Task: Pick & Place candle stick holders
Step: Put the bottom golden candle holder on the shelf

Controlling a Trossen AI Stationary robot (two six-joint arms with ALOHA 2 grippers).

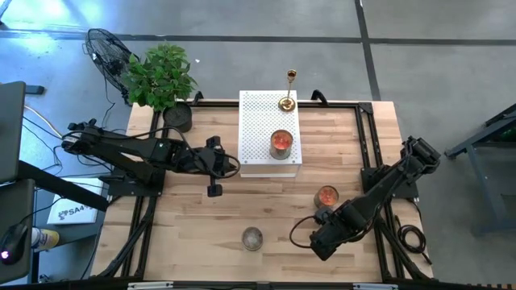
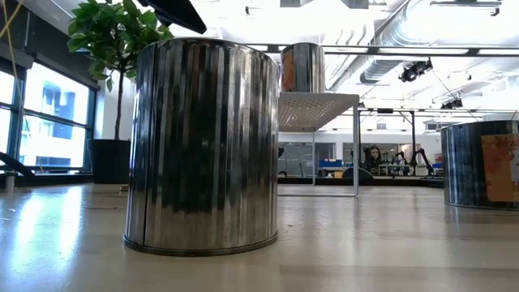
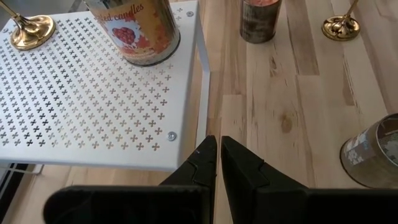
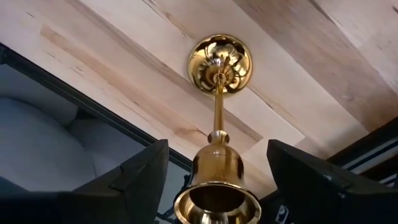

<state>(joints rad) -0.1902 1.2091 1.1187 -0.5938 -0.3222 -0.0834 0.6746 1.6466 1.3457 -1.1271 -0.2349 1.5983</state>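
Candlestick on the white shelf (image 1: pixel 270 133): a gold candle stick holder (image 1: pixel 287 101) stands upright at the shelf's far right corner, beside a candle tin (image 1: pixel 280 142) near the shelf's front edge.
Table (image 1: pixel 201 217): pale wood; the shelf sits at its far middle, with a potted plant (image 1: pixel 161 76) to the shelf's left.
Left gripper (image 1: pixel 214 190): just off the shelf's front left corner, over bare wood, fingers pressed together and holding nothing.
Right gripper (image 1: pixel 318 242): well forward and right of the shelf, near the table's front edge; fingers spread wide on either side of a second candlestick (image 4: pixel 217 124), not touching it.
Second candlestick: upright on the wood, its cup between the open fingers in the right wrist view.
Other tins: one (image 1: pixel 326 196) forward and right of the shelf, another (image 1: pixel 252 238) well forward of it.
Risk: probably tipping. The stem is slim and shiny, so an off-centre squeeze could knock it over or let it slip.
Third candlestick: none visible.
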